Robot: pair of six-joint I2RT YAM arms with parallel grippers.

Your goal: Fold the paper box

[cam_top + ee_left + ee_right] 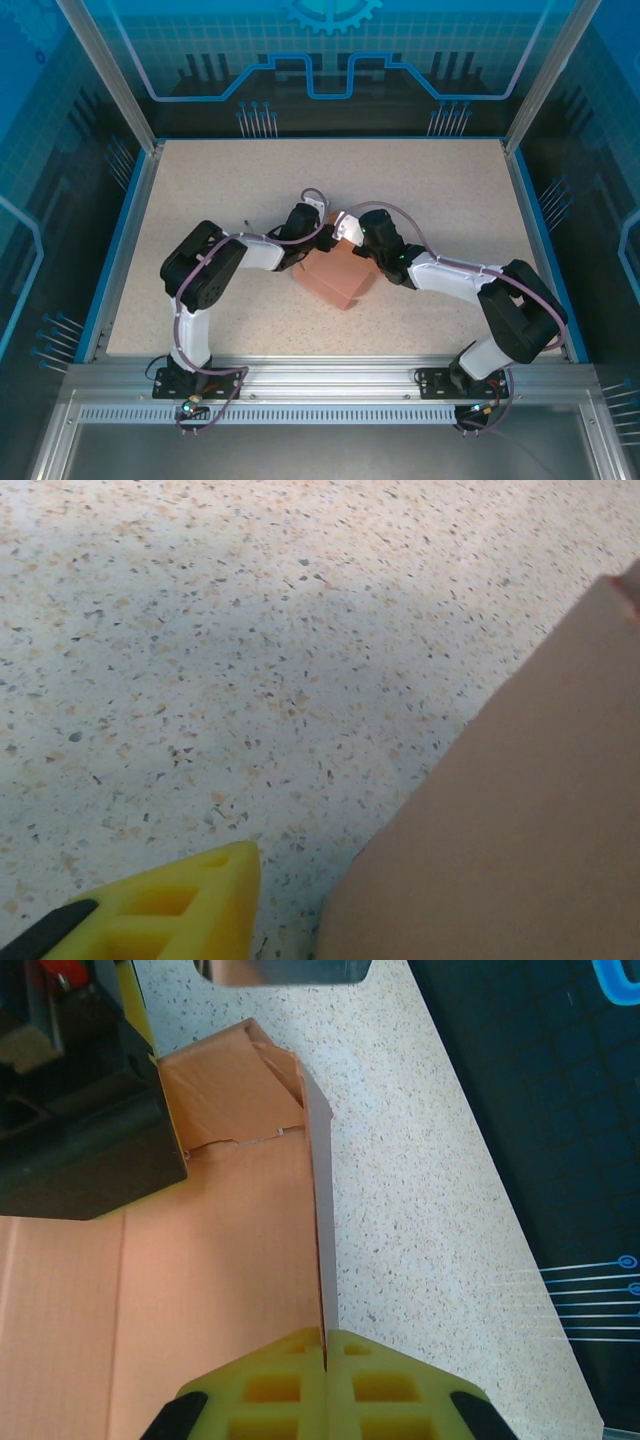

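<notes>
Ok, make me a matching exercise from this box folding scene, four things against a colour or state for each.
Things:
1. paper box
2. right gripper
3. table
4. back panel

Colour or state:
A. speckled beige
B. jaws shut on an upright card wall
C. blue, with a gear graphic
D. salmon pink

Pairs: 1-D, 2-B, 3-A, 4-C

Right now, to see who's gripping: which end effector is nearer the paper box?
Right: the right end effector pinches the box's upright flap; the left end effector's finger sits beside it, apart.
</notes>
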